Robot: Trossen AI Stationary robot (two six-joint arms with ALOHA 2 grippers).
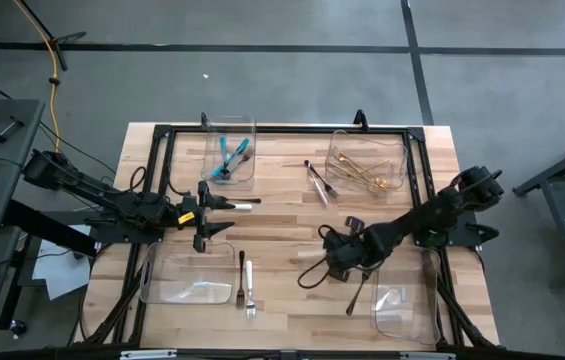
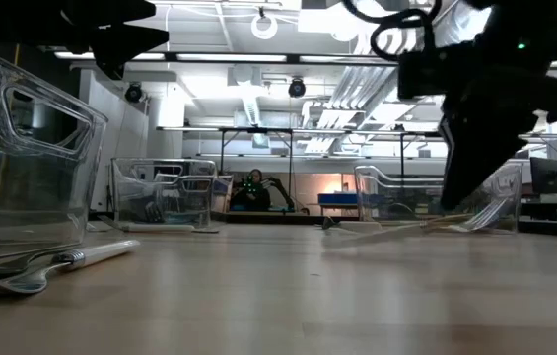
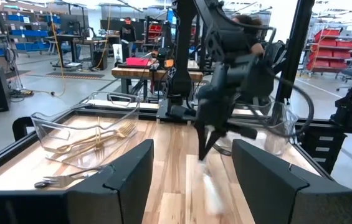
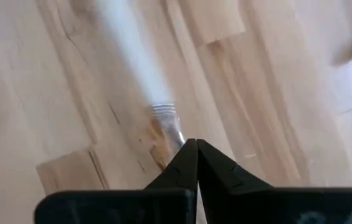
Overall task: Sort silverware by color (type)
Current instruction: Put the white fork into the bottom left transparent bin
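My right gripper (image 1: 345,262) hangs over the table's middle right, pointing down and shut on a white-handled utensil (image 4: 139,68). My left gripper (image 1: 230,217) waits open at the middle left, and its wrist view (image 3: 193,144) shows nothing between the fingers. Another white handle (image 1: 246,203) lies just beyond its far finger. Teal pieces (image 1: 228,158) sit in the far left bin and gold ones (image 1: 367,175) in the far right bin. Dark steel pieces (image 1: 319,182) lie on the wood between those bins. A white-handled fork (image 1: 249,282) lies by the near left bin. My right gripper pinches the utensil's steel neck (image 4: 174,138), just past the collar, between its two fingertips. It comes from above. The white handle (image 3: 210,183) reaches out sideways from the fingers. I cannot tell whether the handle's lower end touches the wood.
Clear bins stand at four places: far left (image 1: 230,130), far right (image 1: 398,150), near left (image 1: 162,285) and near right (image 1: 402,310). A black frame (image 1: 282,128) borders the table. The wood between the two grippers is bare. A person sits far off in the room (image 2: 250,192).
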